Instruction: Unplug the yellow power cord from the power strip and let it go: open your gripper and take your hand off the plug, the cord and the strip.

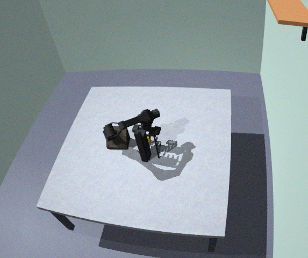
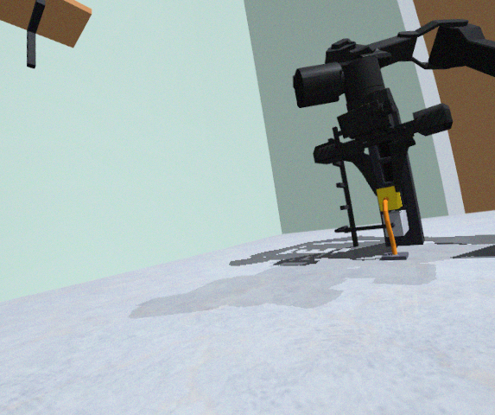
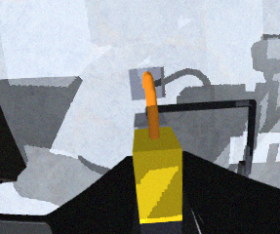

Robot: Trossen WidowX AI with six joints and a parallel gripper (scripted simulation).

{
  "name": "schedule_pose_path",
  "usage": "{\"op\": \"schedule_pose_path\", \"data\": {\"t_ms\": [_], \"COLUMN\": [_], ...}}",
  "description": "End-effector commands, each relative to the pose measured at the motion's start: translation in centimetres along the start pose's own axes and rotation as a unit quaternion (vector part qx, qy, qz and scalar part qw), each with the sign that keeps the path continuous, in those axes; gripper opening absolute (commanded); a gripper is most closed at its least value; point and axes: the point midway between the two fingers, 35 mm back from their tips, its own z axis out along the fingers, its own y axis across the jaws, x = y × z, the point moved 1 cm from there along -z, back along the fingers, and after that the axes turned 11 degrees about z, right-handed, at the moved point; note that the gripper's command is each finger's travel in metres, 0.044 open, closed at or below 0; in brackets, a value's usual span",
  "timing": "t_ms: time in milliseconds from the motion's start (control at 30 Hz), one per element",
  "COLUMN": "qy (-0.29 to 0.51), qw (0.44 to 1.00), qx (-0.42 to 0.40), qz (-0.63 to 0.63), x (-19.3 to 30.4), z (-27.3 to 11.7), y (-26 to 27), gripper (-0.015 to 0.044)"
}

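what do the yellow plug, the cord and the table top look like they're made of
Yellow plug: flat matte yellow, boxy with hard edges, probably rigid plastic. Cord: smooth orange, bends in a curve, likely rubbery sheathing. Table top: pale, faintly mottled grey-white, matte; laminate or stone-look, hard to tell. The gripper jaws clamp the plug.
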Motion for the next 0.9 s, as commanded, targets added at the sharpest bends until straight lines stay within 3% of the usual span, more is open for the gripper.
{"op": "schedule_pose_path", "data": {"t_ms": [0, 300, 500, 867], "qy": [-0.034, -0.034, -0.034, -0.032], "qw": [0.999, 0.999, 0.999, 0.999], "qx": [0.000, -0.001, -0.001, -0.001], "qz": [0.000, 0.000, -0.003, -0.002], "x": [-2.9, -4.3, -3.6, -3.7], "z": [-1.0, -1.3, -1.1, -1.5], "y": [0.4, 0.7, 0.7, 0.7], "gripper": [0.0000, 0.0000, 0.0157, 0.0160]}}
